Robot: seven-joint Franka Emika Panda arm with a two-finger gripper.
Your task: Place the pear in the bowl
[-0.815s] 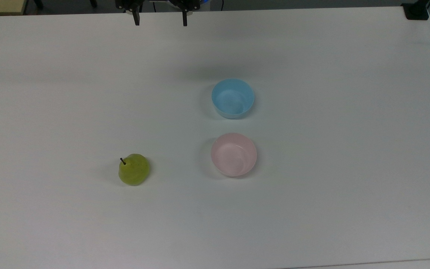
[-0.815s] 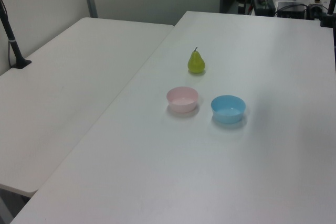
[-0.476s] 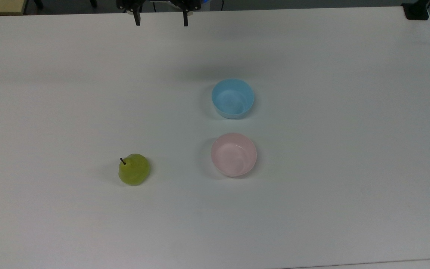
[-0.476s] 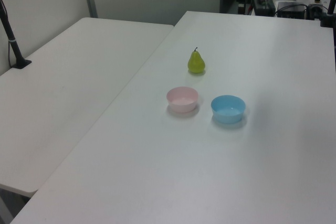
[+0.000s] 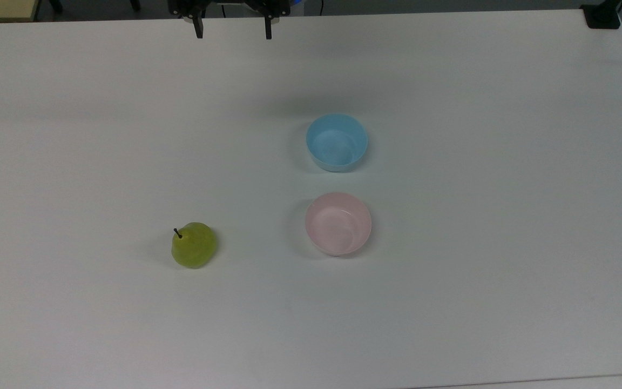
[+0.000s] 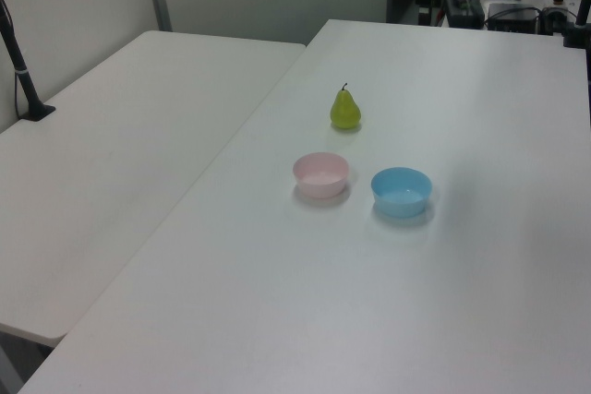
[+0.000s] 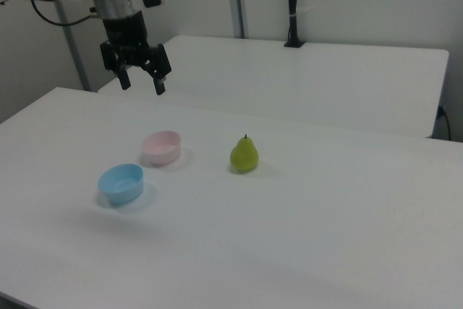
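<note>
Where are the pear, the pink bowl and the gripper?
pear [image 5: 194, 247], top view, on its green body.
pink bowl [image 5: 338, 222], top view, on its bare inside.
gripper [image 7: 142, 85], right view, midway between the open fingers.

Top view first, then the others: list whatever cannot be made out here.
- Hand, top view: body and arm cut off by the upper edge.
- Arm, right view: base cut off by the right view's left edge.
- Pear, top view: underside hidden by its own body.
- Pink bowl, right view: inside floor hidden by its near wall.
</note>
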